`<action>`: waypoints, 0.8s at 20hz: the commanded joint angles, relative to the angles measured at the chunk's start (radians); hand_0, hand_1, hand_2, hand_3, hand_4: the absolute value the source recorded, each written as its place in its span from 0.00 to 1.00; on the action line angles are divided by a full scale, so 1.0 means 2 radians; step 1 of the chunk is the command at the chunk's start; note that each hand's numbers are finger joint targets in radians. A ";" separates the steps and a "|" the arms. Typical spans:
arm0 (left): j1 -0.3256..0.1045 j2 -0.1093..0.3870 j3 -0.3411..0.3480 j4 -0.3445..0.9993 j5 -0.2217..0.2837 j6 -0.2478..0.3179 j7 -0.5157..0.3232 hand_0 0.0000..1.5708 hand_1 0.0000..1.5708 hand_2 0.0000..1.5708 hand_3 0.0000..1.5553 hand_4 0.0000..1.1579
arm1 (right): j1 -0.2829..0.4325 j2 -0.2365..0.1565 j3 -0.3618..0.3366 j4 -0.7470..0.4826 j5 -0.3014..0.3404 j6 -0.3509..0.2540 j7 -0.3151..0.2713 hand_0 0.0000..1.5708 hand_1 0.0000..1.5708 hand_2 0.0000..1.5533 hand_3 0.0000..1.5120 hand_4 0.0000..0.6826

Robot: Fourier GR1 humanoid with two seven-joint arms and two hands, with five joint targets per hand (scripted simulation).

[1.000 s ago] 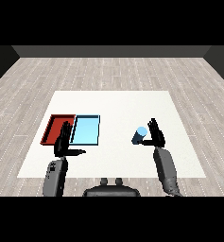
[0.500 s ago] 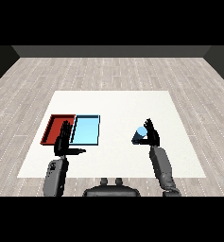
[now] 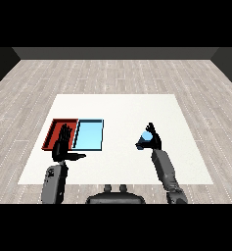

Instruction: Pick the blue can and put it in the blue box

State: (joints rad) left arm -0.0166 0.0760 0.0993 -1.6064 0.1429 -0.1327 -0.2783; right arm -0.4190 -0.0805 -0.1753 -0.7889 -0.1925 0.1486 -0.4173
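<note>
Since a second ago my right hand (image 3: 153, 141) had drawn toward the middle, its fingers (image 3: 150, 128) curled round the blue can (image 3: 145, 138), held at three o'clock of the light blue tray (image 3: 89, 134). My left hand (image 3: 63, 145) hung with straight fingers over the red tray (image 3: 55, 131) on the worktop (image 3: 118, 111).

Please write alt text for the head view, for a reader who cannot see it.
The robot's right hand curls around a blue can over a white table. To its left lie a light blue tray and a red tray, with the open left hand over the red one.
</note>
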 commanded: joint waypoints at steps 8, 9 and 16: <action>0.020 -0.007 -0.007 -0.005 0.002 -0.008 -0.008 0.00 0.00 0.00 0.00 0.00 | -0.025 0.019 0.004 0.025 0.027 -0.106 -0.023 0.96 0.96 0.95 0.95 0.87; -0.034 -0.001 0.003 0.005 0.007 0.010 0.029 0.00 0.00 0.00 0.00 0.00 | -0.013 0.004 0.010 -0.014 0.022 -0.091 0.014 0.98 0.98 0.96 0.95 0.86; 0.007 -0.024 -0.030 0.013 -0.031 0.011 -0.023 0.00 0.00 0.00 0.00 0.00 | 0.025 0.007 0.060 -0.156 0.044 -0.117 0.115 0.95 0.95 0.94 0.94 0.90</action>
State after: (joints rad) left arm -0.0201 0.0615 0.0814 -1.5897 0.1193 -0.1268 -0.2993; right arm -0.4209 -0.0536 -0.1050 -0.9243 -0.1189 -0.0741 -0.3081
